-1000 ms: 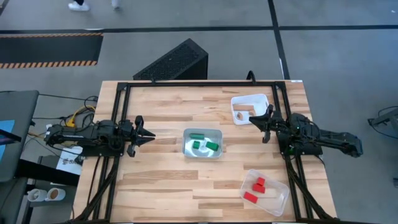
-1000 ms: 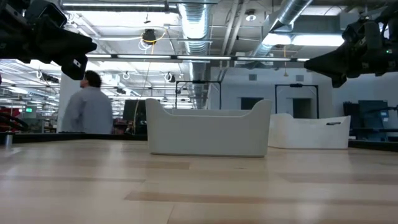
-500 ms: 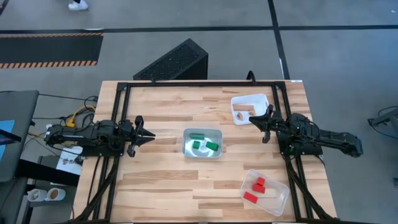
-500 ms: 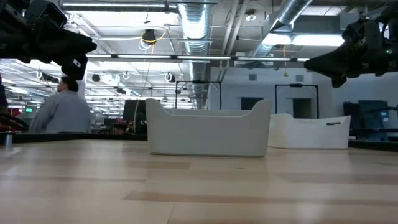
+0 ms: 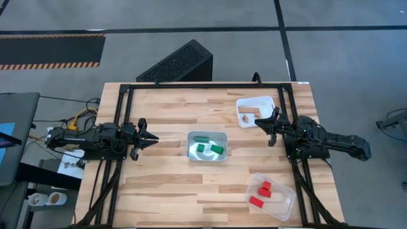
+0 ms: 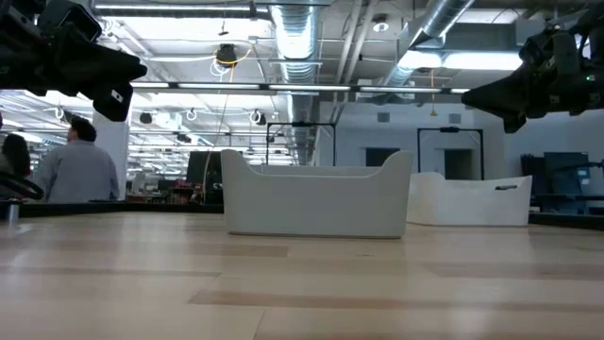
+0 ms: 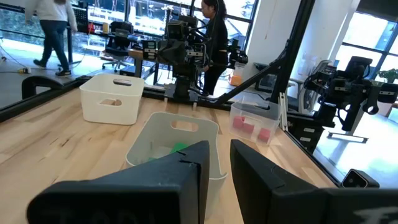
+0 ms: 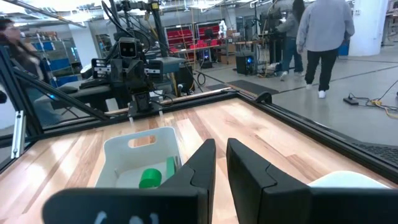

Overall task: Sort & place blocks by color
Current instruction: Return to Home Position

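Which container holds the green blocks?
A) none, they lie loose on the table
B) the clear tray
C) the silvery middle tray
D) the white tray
C: the high view shows the green blocks inside the silvery tray at the table's middle.

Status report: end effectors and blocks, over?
Left end effector and right end effector raised, narrowly open, empty. Green blocks in gray tray, red blocks in clear tray, wood blocks in white tray. Nothing in the way.
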